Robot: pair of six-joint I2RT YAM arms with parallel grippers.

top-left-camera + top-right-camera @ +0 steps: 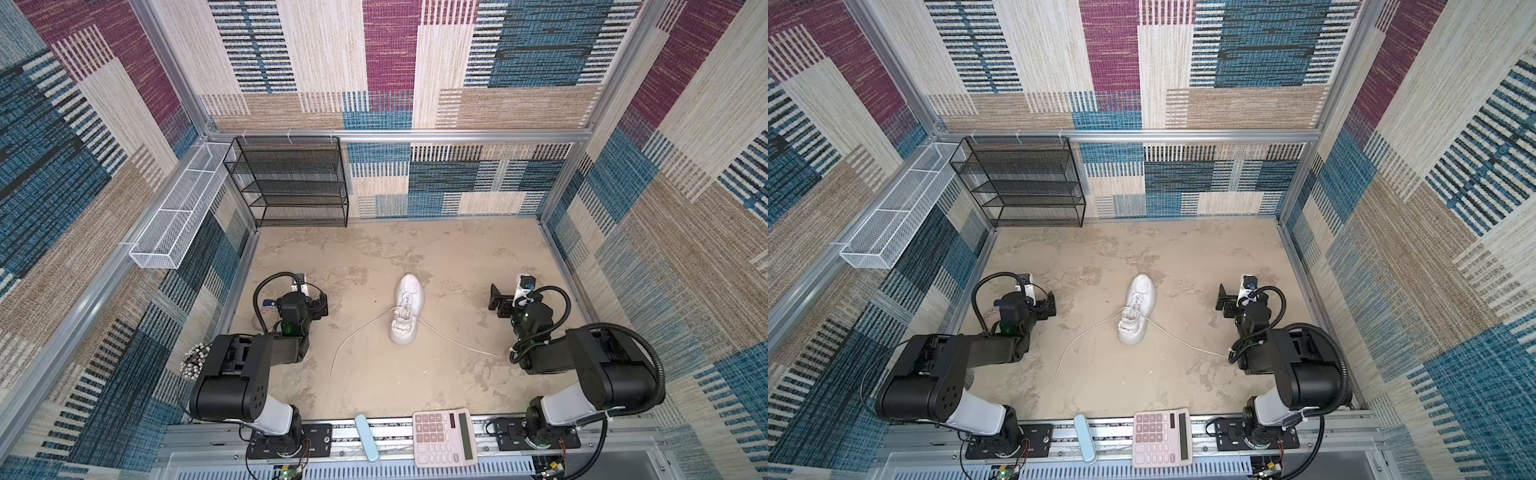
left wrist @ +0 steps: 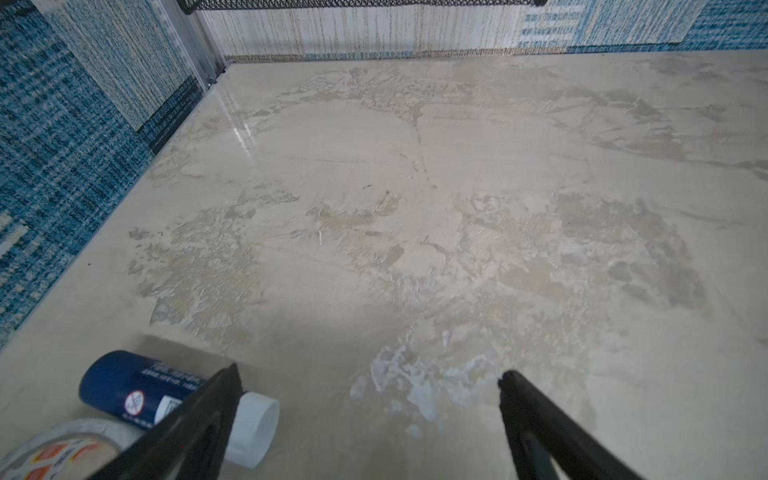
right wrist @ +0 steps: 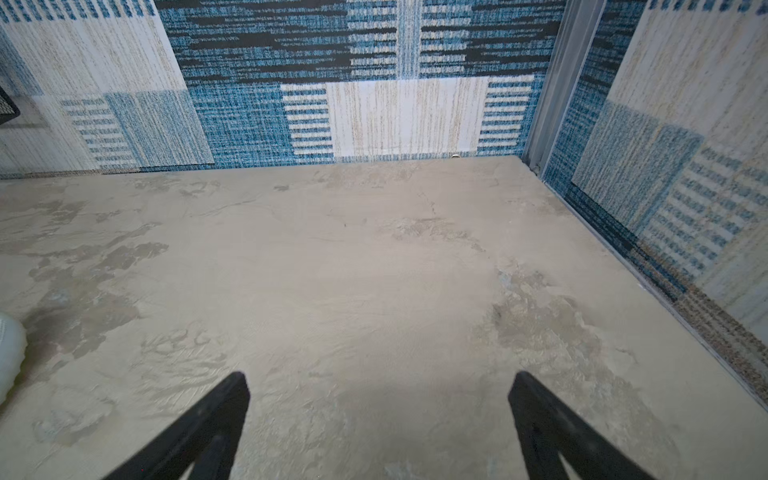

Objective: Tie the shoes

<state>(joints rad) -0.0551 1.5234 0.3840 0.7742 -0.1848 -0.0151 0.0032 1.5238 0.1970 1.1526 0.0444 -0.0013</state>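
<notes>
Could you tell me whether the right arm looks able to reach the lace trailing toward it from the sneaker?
Probably yes: the right gripper is open and empty, and that lace lies loose on bare table beside the sneaker, nothing lying between.

A white sneaker (image 1: 406, 309) lies in the middle of the counter (image 1: 374, 386), untied laces (image 1: 365, 328) trailing both ways. The left pincer (image 1: 321, 306) and right pincer (image 1: 497, 302) flank it, well apart.

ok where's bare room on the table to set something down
Widest: the far table strip between rack and shoe toe, plus everything right of the rack. Also the near strip between laces and calculator. Crowded: laces splay both sides of the shoe; bottle and tape at the left edge.
</notes>
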